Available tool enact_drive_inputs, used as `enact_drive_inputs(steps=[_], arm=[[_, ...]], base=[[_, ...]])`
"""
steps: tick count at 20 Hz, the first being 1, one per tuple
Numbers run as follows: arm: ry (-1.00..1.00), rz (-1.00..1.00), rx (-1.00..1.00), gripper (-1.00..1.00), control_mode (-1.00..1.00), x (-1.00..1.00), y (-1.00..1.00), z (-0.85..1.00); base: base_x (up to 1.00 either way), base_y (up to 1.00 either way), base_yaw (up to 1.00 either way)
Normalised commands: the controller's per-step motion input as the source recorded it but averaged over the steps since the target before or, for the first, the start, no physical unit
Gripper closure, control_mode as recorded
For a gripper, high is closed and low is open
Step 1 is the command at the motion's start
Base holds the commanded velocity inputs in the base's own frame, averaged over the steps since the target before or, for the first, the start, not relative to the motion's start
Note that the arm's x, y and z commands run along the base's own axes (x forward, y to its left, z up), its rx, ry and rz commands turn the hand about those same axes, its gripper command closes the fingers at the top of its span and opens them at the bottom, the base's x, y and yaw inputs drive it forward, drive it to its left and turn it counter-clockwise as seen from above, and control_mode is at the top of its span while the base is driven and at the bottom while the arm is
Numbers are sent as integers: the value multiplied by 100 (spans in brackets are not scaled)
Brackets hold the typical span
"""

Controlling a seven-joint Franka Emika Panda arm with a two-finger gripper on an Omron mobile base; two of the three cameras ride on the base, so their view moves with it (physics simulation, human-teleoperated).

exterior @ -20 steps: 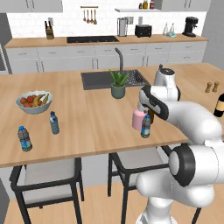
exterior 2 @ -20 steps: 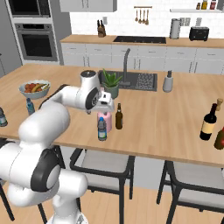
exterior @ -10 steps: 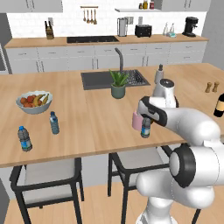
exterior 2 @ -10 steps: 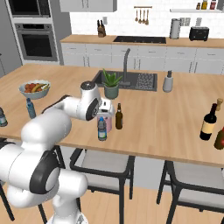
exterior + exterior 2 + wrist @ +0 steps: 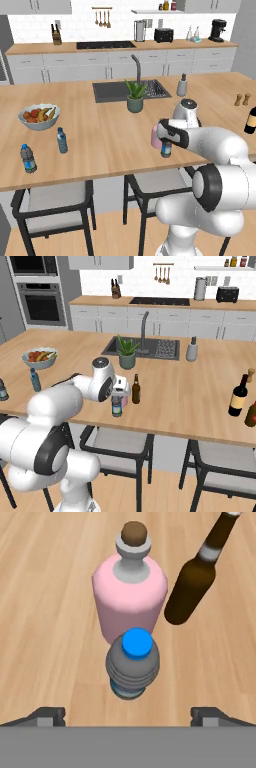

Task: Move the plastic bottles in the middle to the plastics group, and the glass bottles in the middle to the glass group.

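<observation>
In the hand view, a small clear water bottle with a blue cap stands right below my open gripper, between its two dark fingertips and apart from both. Behind it stand the squat pink bottle and the slim amber bottle. In the base views my gripper hangs just over the water bottle, with the pink bottle and the amber bottle beside it. Two different water bottles stand at the left. The dark wine bottle is at the right.
A fruit bowl sits behind the left water bottles. A potted plant, the sink and a grey soap dispenser lie behind the middle bottles. Two pepper mills stand near the wine bottle. Stools stand under the counter's front edge.
The hand has come down and towards the counter's front edge, from above the bottles to just over the water bottle. The bottles have not moved.
</observation>
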Motion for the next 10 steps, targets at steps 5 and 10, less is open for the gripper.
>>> enact_drive_inputs(steps=[5,10], arm=[[0,0,0,-100,-100,4,0,-4],[0,0,0,-100,-100,10,0,0]], base=[[0,0,0],[0,0,0]])
